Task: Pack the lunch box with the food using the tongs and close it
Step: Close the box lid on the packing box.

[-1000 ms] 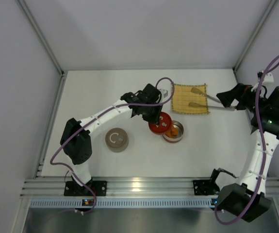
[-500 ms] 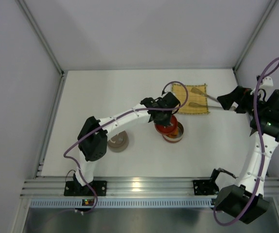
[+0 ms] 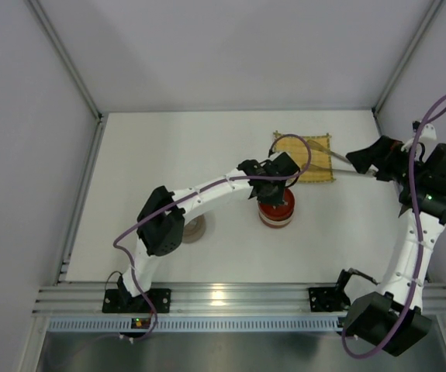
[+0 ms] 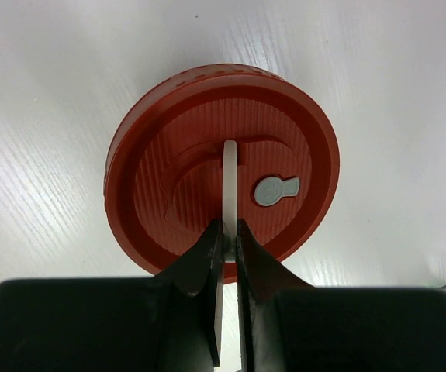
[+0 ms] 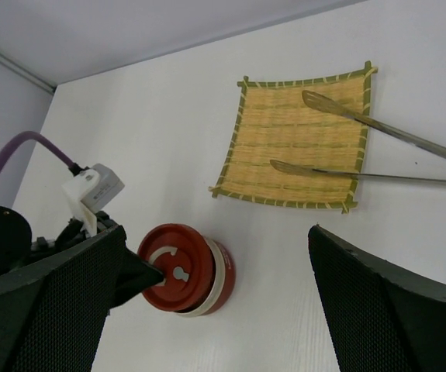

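Observation:
My left gripper [image 4: 229, 232] is shut on the thin white handle of the round red lid [image 4: 223, 155]. In the top view the gripper [image 3: 273, 190] holds the lid over the red lunch box [image 3: 276, 215]. From the right wrist the lid [image 5: 178, 263] sits a little left of the lunch box [image 5: 224, 279], whose white band shows. The food is hidden under the lid. The silver tongs [image 5: 378, 136] lie with both tips on the yellow mat [image 5: 292, 147]. My right gripper [image 5: 216, 232] hovers open by the tongs' [image 3: 337, 161] far end, nothing between its fingers.
A grey-brown round disc [image 3: 195, 227] lies left of the lunch box, partly under the left arm. The yellow mat [image 3: 316, 172] is at the back right. Walls close the table on the left, back and right.
The left arm has swung right, carrying the red lid from beside the lunch box to over it, covering the food. The right arm has barely moved.

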{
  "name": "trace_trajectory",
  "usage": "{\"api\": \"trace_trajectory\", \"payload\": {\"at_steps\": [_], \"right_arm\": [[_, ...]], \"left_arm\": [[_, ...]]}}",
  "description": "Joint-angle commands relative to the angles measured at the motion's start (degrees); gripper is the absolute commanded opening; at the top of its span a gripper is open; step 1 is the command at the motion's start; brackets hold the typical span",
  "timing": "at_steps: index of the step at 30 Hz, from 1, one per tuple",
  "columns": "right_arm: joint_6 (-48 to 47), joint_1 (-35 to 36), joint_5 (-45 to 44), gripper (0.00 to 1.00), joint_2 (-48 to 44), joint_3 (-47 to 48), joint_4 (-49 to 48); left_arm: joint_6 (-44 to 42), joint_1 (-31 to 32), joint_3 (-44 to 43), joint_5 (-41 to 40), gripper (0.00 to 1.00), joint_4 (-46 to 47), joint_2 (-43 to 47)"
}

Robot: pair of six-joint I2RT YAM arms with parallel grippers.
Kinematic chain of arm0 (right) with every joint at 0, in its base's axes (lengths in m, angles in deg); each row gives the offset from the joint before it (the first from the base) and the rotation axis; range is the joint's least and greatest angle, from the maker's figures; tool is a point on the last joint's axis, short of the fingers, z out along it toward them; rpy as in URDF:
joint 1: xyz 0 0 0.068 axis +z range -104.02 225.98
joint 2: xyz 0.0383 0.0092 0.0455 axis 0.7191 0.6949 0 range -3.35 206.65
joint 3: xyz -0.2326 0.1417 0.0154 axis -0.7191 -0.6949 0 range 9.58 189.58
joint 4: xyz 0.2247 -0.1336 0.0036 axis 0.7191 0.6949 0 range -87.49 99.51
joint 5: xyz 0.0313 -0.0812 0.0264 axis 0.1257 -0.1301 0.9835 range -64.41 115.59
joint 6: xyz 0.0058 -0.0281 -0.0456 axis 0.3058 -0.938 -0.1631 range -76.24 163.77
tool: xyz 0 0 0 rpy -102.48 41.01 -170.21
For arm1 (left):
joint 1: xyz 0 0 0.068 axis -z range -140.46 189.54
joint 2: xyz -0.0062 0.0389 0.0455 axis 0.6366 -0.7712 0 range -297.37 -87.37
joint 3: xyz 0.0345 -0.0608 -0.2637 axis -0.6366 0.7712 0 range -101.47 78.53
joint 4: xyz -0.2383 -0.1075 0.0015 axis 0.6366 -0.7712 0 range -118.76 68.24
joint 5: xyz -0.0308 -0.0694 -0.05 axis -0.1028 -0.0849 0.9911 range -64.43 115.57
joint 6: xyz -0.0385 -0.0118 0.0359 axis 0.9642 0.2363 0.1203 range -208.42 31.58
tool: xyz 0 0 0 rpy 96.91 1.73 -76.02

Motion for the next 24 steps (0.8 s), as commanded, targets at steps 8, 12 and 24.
{"api": "trace_trajectory", "payload": {"at_steps": [8,12,24], "right_arm": [[5.1,-1.0,3.0,0.99,-0.5,-2.7,-7.6],[5.0,-1.0,3.1,0.99,-0.5,-2.8,-7.6],[6.0,-1.0,3.6,0.99,-0.3,-3.7,-8.6]], "left_arm": [[1.7,-0.1,-3.7,2.6,0.00,0.1,-2.9],[1.9,-0.1,-3.4,3.7,0.00,0.1,-3.1],[1.1,-0.1,1.1,1.6,0.00,0.0,0.9]]}}
